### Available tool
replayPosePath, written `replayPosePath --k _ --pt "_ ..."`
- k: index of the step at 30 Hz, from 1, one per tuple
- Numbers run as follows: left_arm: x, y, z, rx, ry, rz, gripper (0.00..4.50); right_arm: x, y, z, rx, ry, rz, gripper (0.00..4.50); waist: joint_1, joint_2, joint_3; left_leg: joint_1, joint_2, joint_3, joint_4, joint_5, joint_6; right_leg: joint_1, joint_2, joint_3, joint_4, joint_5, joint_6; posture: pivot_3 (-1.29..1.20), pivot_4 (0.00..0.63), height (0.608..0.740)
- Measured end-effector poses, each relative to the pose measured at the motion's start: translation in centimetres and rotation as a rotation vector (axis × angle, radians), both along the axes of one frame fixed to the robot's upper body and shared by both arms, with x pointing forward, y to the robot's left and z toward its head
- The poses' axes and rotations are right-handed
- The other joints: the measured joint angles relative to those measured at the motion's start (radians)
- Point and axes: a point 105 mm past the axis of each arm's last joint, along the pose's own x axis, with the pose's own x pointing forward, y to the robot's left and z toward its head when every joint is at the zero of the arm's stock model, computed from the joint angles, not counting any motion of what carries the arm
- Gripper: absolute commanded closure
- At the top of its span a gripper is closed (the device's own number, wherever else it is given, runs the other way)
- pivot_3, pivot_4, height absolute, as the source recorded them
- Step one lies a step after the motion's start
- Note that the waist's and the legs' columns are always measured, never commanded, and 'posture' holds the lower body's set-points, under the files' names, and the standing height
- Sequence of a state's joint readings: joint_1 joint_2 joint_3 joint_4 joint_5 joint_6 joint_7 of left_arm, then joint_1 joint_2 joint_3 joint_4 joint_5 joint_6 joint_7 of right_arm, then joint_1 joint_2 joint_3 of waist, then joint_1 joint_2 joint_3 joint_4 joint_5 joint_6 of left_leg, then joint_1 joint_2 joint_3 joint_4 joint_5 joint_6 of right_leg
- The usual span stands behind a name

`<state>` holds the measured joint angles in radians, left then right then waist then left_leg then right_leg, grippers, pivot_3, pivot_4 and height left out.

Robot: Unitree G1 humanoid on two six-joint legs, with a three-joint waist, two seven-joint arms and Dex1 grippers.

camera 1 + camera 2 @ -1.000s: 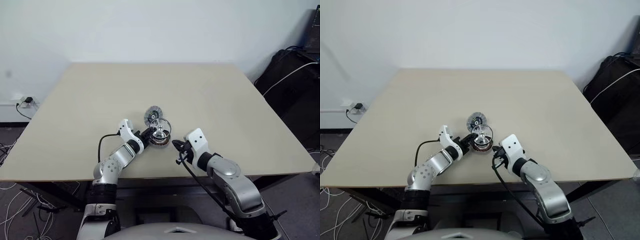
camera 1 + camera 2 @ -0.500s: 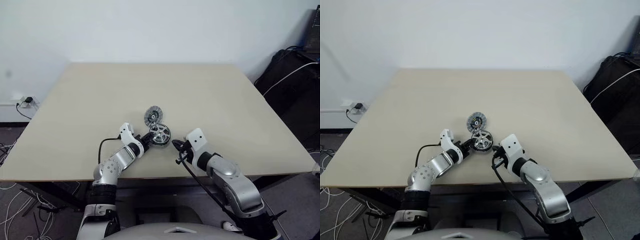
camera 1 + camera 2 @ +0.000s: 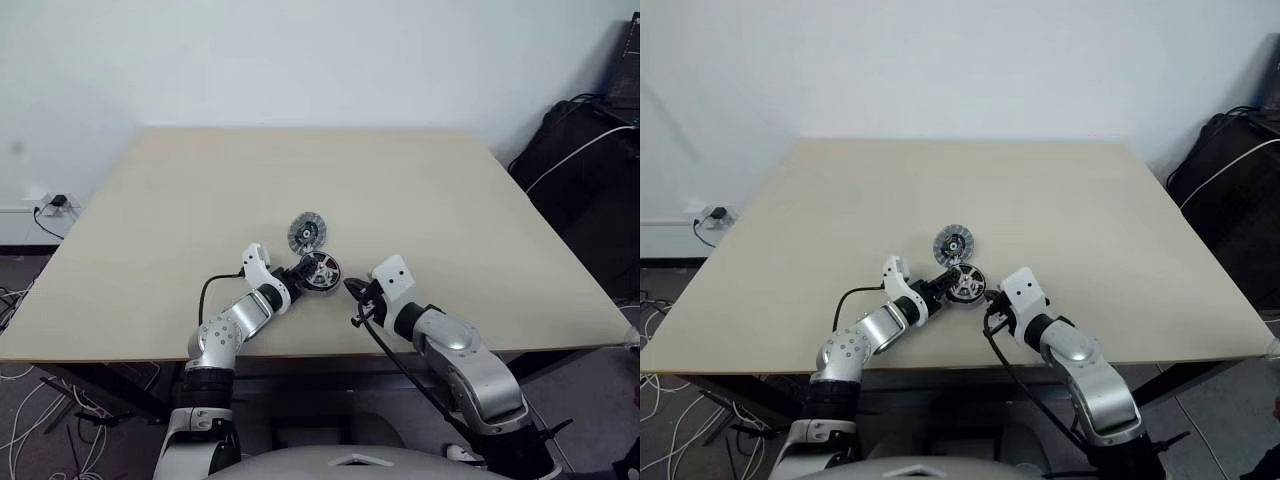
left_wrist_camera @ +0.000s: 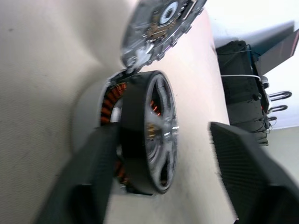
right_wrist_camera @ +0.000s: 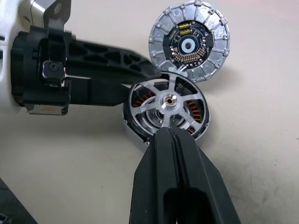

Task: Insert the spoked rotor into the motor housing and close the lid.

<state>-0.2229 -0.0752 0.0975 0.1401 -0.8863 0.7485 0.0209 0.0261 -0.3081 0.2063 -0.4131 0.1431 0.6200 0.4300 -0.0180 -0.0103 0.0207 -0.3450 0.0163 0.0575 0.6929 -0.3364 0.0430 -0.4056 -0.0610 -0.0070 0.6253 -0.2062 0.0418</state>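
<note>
Silver lid [image 5: 189, 46] lies just beyond the open, empty left tool [image 4: 163, 186], touching the motor housing [image 5: 135, 135]; right tool [image 5: 175, 135] is closed, empty.

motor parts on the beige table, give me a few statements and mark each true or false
1. The dark spoked rotor ring sits on the copper-wound round motor housing. True.
2. The ribbed silver-grey lid disc covers the housing. False: it lies on the beige table beside the housing, on the far side from the robot.
3. The left gripper is open. True.
4. The right gripper is wide open. False: its fingers are pressed together.
5. The lid lies ribbed face up. True.
</note>
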Motion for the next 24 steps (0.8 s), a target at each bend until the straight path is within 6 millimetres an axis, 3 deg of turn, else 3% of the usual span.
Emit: replayPosePath --k 14,17,20,24 --pt "-1.7 1.8 -1.3 0.071 0.052 0.057 0.89 0.1 0.1 0.1 0.003 -0.004 0.004 4.50 0.001 0.000 0.000 -0.002 0.000 -0.001 0.000 0.000 0.000 -0.002 0.000 0.000 0.000 0.000 0.000 0.00 0.000 0.740" --pt "-1.7 1.7 -0.3 0.131 -0.029 0.049 0.89 0.1 0.2 0.1 0.006 -0.002 0.002 4.50 0.001 0.000 0.000 -0.002 0.000 0.000 0.000 0.000 0.000 -0.002 0.000 0.000 0.000 0.000 0.000 0.00 0.000 0.740" --pt "-2.0 1.7 0.5 0.346 -0.222 -0.021 0.89 0.6 0.7 0.2 0.032 -0.003 -0.007 4.50 -0.004 0.001 0.000 -0.002 0.000 0.001 -0.001 0.002 -0.004 -0.002 0.000 0.000 0.000 0.000 0.000 0.00 0.000 0.740" --pt "-2.7 3.0 0.1 0.557 -0.374 -0.060 1.86 1.7 1.0 -0.6 0.035 0.021 -0.040 4.50 -0.007 0.002 0.000 -0.001 0.001 0.001 -0.001 0.001 -0.002 -0.003 0.000 0.000 0.001 0.000 0.000 0.00 0.000 0.740"
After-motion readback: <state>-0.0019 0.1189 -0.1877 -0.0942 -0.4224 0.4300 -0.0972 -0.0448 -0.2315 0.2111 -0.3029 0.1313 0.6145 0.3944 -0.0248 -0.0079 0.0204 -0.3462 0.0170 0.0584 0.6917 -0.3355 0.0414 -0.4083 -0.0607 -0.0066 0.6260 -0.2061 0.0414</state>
